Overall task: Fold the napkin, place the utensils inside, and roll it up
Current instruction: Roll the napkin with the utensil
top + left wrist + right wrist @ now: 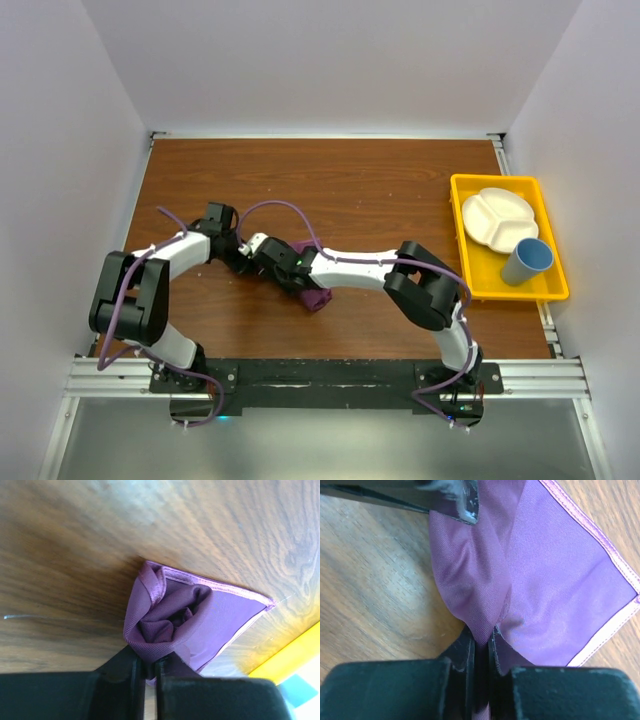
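From above, we've got the napkin (318,298) bunched up mid-bench (380,180), tucked under both wrists. Left wrist view: the left fingers (125,672) are clamped on a crumpled fold, cloth resting on the wood. Right wrist view: the right fingers (462,655) pinch a purple pleat, with the flat hemmed corner spreading right.
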Controlling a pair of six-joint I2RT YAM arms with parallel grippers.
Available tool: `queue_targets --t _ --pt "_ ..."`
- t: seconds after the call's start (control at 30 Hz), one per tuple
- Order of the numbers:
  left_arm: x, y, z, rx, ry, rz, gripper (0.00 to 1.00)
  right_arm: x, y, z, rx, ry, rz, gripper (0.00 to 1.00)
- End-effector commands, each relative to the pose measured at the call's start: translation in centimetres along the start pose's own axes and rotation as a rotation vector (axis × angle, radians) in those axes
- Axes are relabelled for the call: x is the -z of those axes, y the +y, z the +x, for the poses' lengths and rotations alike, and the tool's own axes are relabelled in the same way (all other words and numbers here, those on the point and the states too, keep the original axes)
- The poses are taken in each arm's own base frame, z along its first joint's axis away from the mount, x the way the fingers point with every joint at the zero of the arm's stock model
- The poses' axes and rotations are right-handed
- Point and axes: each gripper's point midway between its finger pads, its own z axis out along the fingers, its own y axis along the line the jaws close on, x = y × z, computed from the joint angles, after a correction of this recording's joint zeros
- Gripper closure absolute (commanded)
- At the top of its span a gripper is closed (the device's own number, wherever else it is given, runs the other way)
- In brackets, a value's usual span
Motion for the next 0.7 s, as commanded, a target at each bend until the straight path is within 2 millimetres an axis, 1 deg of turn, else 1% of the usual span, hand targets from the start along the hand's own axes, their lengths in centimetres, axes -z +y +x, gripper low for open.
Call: queue_targets --t 0.0,0.03,0.07,0.1,0.13,0.17,0.2,0.23,0.27,0.3,0.33,0.37,0.4,0.43,0.47,0.5,0.53,0.57,0.63,0.67 --pt "0.7 -1.4 -2.0 -0.110 -0.039 0.031 0.72 -1.1 1.2 2.3 -0.070 0.067 -0.149 1.00" --pt "1.2 -1.9 -2.6 -0.145 -0.065 0.044 0.59 -1.0 1.5 2.3 -0.095 0.069 -0.200 1.00" --pt "1.7 -2.1 -3.3 -0.225 -0.097 0.052 0.53 -1.1 0.8 2.5 -0.147 0.078 -0.233 1.00" --pt "2.1 -2.6 -3.9 -0.270 -0.124 0.067 0.49 -0.8 1.0 2.2 -0.182 0.070 -0.290 1.00" --pt "3.0 -3.6 -4.7 -0.313 -0.167 0.088 0.41 -0.3 2.3 2.0 -0.222 0.075 -0.419 1.00" --pt "3.5 -3.7 -5.1 -0.374 -0.189 0.089 0.39 -0.5 1.1 2.0 -0.307 0.080 -0.458 1.00" --pt "4.0 -4.2 -5.4 -0.406 -0.210 0.106 0.38 -0.8 1.0 1.6 -0.352 0.063 -0.514 1.00" --pt "5.0 -4.9 -5.6 -0.437 -0.242 0.143 0.34 0.4 2.4 1.3 -0.392 0.074 -0.679 1.00" --pt "5.4 -5.1 -5.6 -0.471 -0.259 0.160 0.34 0.2 1.6 1.4 -0.468 0.090 -0.727 1.00" --pt "5.6 -5.1 -5.3 -0.487 -0.261 0.178 0.34 0.5 1.7 0.9 -0.498 0.076 -0.806 1.00" --pt "6.5 -5.9 -5.2 -0.507 -0.282 0.226 0.34 1.1 2.6 1.1 -0.532 0.101 -0.932 1.00" --pt "6.6 -6.1 -4.8 -0.523 -0.279 0.255 0.35 1.2 1.9 1.1 -0.622 0.121 -0.986 1.00" --pt "6.7 -6.5 -4.3 -0.538 -0.267 0.299 0.35 1.2 1.6 0.1 -0.643 0.073 -1.050 1.00" --pt "6.7 -7.2 -2.8 -0.566 -0.223 0.399 0.37 0.6 1.8 0.7 -0.689 0.100 -1.097 1.00" --pt "6.6 -7.5 -2.0 -0.555 -0.192 0.441 0.39 1.1 1.5 0.7 -0.741 0.124 -1.152 1.00" --pt "6.5 -8.3 -1.4 -0.574 -0.194 0.522 0.42 0.8 1.3 0.7 -0.753 0.124 -1.166 1.00" --pt "6.6 -8.6 -0.2 -0.581 -0.149 0.573 0.48 0.4 1.1 0.8 -0.769 0.129 -1.173 1.00" --pt "6.5 -8.9 0.2 -0.559 -0.136 0.593 0.51 0.0 0.8 1.4 -0.826 0.160 -1.185 1.00" --pt "6.2 -9.5 1.2 -0.570 -0.117 0.659 0.59 -0.6 0.2 1.2 -0.853 0.133 -1.193 1.00" --pt "6.0 -9.6 1.4 -0.552 -0.108 0.676 0.61 -1.1 -0.1 1.7 -0.869 0.142 -1.184 1.00"
